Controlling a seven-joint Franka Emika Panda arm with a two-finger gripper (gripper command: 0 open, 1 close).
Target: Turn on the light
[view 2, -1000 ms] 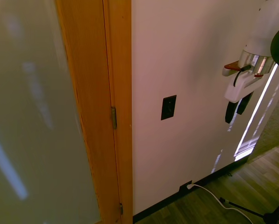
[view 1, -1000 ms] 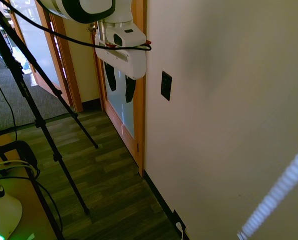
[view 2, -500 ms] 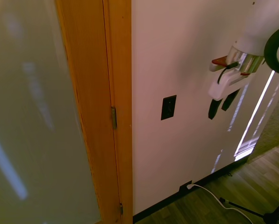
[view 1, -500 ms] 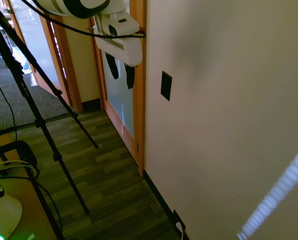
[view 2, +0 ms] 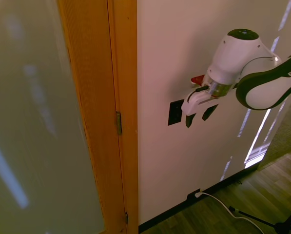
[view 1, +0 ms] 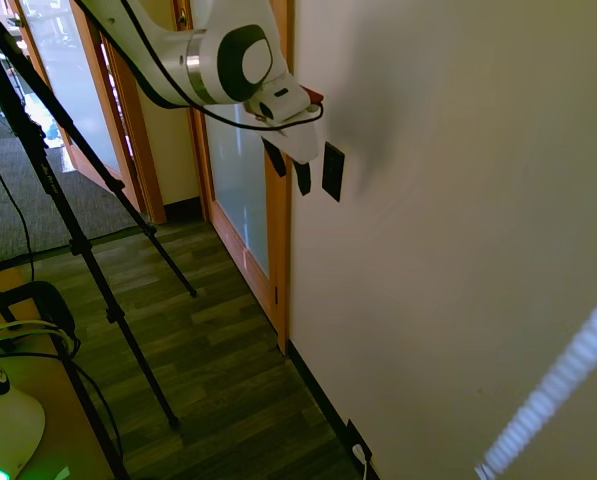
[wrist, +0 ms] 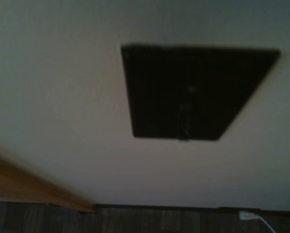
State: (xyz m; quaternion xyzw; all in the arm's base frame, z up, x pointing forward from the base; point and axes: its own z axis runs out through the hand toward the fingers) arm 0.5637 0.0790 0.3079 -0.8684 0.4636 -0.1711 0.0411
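Note:
The light itself is out of view. Its switch (view 1: 333, 171) is a small black upright plate on the cream wall, just right of the door frame. It also shows in the second exterior view, switch (view 2: 175, 112), and as a blurred dark four-sided plate in the wrist view, switch (wrist: 193, 92). My gripper (view 1: 289, 170) hangs tilted toward the wall right beside the plate, its fingertips level with it and a short gap away. The gripper (view 2: 199, 117) is open, its two dark fingers spread with nothing between them.
A wooden door frame (view 1: 278, 230) with a frosted glass panel (view 1: 240, 200) stands right next to the switch. Low on the wall, a dark plate with a white cable (view 2: 194, 196) sits at the baseboard. Dark plank floor (view 1: 208, 350) runs along the wall.
The arm has swung in toward the wall and the wrist has tilted. The gripper has gone from hanging well away from the switch to sitting right beside it.

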